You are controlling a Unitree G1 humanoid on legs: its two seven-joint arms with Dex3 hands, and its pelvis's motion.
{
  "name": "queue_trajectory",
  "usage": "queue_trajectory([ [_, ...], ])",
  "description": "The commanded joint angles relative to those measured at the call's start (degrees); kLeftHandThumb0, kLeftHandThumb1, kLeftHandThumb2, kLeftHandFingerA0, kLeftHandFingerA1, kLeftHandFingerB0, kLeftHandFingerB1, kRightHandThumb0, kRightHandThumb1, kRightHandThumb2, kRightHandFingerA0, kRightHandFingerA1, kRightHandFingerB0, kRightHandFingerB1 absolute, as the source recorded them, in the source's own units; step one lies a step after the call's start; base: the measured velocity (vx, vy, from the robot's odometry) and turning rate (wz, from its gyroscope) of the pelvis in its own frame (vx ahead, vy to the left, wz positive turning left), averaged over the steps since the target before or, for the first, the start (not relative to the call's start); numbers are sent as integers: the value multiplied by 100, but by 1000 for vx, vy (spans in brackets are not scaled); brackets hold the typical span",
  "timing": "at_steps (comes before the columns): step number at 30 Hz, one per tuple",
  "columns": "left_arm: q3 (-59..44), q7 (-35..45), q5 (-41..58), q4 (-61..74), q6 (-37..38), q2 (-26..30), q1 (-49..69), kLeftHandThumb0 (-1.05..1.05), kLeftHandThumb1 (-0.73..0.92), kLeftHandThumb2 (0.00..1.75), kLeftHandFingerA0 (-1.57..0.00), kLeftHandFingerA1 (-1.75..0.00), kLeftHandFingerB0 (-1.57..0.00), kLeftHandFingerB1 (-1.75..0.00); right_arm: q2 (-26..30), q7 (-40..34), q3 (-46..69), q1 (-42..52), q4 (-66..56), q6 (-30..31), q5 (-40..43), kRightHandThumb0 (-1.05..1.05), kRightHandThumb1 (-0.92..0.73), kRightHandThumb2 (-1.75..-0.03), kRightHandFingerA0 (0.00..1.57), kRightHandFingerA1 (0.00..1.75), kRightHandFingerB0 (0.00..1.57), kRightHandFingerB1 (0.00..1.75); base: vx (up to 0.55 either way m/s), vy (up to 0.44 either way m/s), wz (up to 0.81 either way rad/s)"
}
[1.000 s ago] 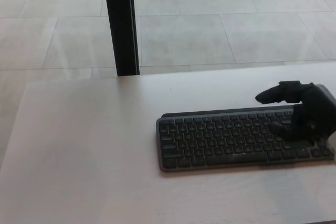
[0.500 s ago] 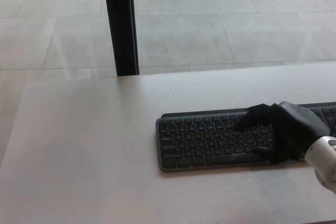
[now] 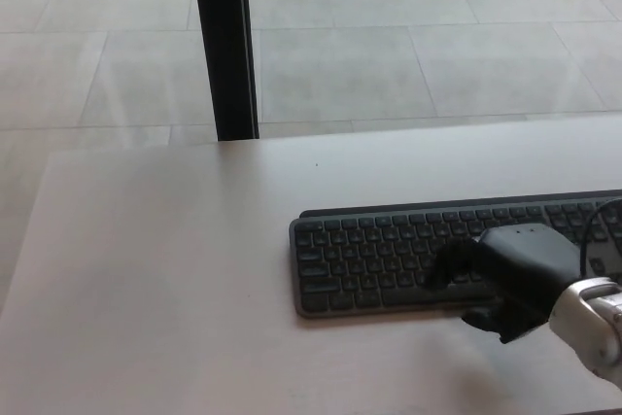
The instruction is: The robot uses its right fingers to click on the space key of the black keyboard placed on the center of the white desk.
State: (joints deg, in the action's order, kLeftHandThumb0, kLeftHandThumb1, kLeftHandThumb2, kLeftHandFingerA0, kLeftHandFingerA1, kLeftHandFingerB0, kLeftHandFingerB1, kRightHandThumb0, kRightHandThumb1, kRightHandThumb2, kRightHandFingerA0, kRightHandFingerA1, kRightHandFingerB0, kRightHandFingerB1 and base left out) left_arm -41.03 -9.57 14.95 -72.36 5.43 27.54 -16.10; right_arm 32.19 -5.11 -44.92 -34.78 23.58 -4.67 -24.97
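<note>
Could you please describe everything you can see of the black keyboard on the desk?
The black keyboard is a flat, dark grey-black slab with rounded corners and rows of low keys. It lies level on the white desk, right of centre, its right end cut off by the picture edge. The right hand covers its lower right part, fingers over the bottom rows.

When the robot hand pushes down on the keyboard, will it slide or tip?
Probably not. The black keyboard lies low and flat on the white desk, so tipping looks unlikely. It looks stiff. The right robot hand presses from above; the smooth desk might allow slight sliding.
</note>
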Motion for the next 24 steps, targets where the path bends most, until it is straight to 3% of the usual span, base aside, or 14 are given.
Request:
queue_trajectory([
  [1, -15, -72, 169, -22, 212, 162, 52, -52, 43, 89, -83, -79, -74, -73, 480, -603, -583, -385, 330, -1274, -1902, -29, -63, -61, 84, 167, 74, 52, 0, 0, 0],
  [2, -18, -86, 170, -25, 203, 164, 48, -53, 55, 57, -85, -71, -76, -60, 457, -642, -574, -385, 384, -1304, -1883, -28, -60, -61, 87, 165, 74, 53, 0, 0, 0],
  [16, -35, -100, 196, -31, 201, 158, 80, -54, 54, 56, -87, -71, -78, -60, 280, -750, -393, -412, 852, -1383, -1987, -20, -55, -68, 88, 163, 72, 54, 0, 0, 0],
  [21, 44, -63, 177, -23, 232, 162, 124, -55, 55, 57, -86, -71, -78, -60, 178, -701, -154, -409, 1011, -1595, -1935, -20, -52, -68, 89, 165, 71, 55, 0, 0, 0],
  [22, 25, -48, 213, -20, 285, 147, 139, -54, 43, 89, -84, -79, -74, -72, 149, -712, -51, -430, 1019, -1652, -1882, -13, -46, -73, 93, 167, 71, 54, 0, 0, 0],
  [23, 26, -40, 230, -17, 283, 147, 146, -54, 43, 89, -84, -79, -74, -72, 137, -704, 0, -418, 1030, -1706, -1901, -13, -46, -73, 93, 167, 71, 54, 0, 0, 0],
  [24, 27, -36, 237, -17, 285, 144, 154, -55, 54, 57, -85, -71, -77, -60, 138, -659, 37, -401, 1001, -1709, -1904, -14, -47, -72, 92, 166, 70, 53, 0, 0, 0],
])
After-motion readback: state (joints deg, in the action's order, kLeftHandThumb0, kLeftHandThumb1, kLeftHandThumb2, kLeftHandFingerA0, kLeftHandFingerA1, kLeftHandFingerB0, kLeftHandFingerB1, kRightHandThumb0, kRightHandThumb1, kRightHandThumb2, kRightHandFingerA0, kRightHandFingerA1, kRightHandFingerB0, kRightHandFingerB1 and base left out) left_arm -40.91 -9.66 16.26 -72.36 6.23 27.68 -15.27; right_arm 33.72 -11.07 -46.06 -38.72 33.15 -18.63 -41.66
